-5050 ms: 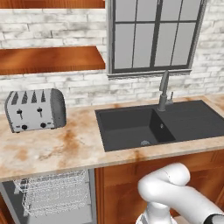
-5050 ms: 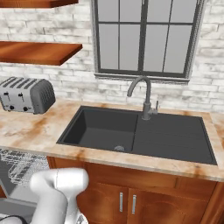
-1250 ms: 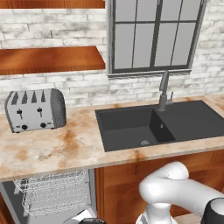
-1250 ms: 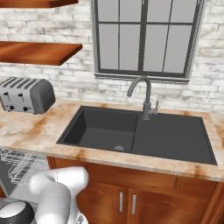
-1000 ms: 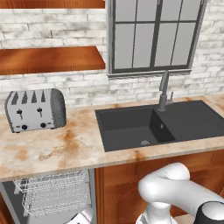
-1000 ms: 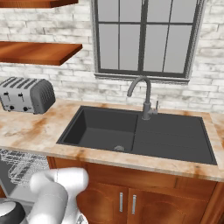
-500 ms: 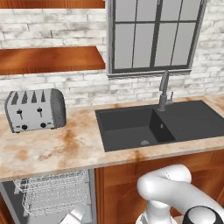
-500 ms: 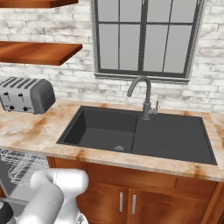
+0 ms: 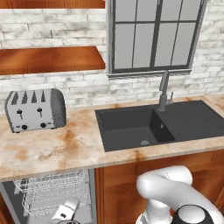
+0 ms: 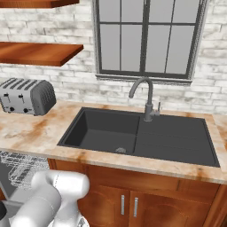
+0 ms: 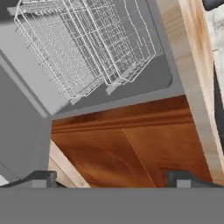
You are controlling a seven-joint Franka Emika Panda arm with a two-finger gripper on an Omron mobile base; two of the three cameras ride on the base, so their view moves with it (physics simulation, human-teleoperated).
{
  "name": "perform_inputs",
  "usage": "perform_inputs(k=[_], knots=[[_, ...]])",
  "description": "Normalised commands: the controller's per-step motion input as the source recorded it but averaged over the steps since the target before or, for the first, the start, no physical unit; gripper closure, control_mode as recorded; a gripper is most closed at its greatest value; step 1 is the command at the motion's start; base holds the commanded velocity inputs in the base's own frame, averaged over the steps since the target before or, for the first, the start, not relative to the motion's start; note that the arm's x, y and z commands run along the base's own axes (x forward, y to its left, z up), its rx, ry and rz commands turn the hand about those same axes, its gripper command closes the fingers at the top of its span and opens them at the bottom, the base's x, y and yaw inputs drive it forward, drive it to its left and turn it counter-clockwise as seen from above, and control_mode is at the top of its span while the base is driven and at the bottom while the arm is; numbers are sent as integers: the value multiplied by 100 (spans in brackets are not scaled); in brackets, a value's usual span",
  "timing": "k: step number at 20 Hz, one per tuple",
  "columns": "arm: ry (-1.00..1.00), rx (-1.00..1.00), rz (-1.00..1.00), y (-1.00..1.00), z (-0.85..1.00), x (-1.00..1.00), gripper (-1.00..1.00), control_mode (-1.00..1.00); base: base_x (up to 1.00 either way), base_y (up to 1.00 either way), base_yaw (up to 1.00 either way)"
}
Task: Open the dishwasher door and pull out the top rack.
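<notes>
The top rack [image 11: 87,43], a white-silver wire basket, sits inside the grey dishwasher opening [image 11: 144,87] under the counter; it also shows as the top rack [image 9: 50,192] and the top rack [image 10: 20,168]. My gripper [image 11: 112,179] is open with nothing between its fingertips [image 11: 41,178]. It is well back from the rack and faces a brown cabinet panel [image 11: 131,148]. My hand [image 9: 65,211] hangs just below the rack's front. A flat grey panel [image 11: 19,131] adjoins the opening. I cannot tell if it is the dishwasher door; its handle and control strip are out of view.
A wooden countertop edge [image 11: 192,87] runs beside the opening. On the counter stand a toaster [image 9: 35,109] and a dark sink [image 9: 157,124] with a faucet [image 9: 164,89]. Wooden cabinet doors [image 10: 128,204] are to the right of the dishwasher. My white arm [image 9: 175,197] fills the lower right.
The rack has stayed where it was. My hand has shifted a little below the rack, and the dark wrist joint has slid partly out of the right base view's lower left corner.
</notes>
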Motion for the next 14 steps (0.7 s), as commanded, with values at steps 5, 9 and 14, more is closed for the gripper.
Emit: perform_inputs(k=[5, 9, 14], knots=[[7, -13, 10, -1, -47, 18, -100, -100, 0, 0, 0], [0, -10, 11, -7, -13, 28, -100, -100, 0, 0, 0], [0, -6, 10, -11, 0, 26, -100, -100, 0, 0, 0]])
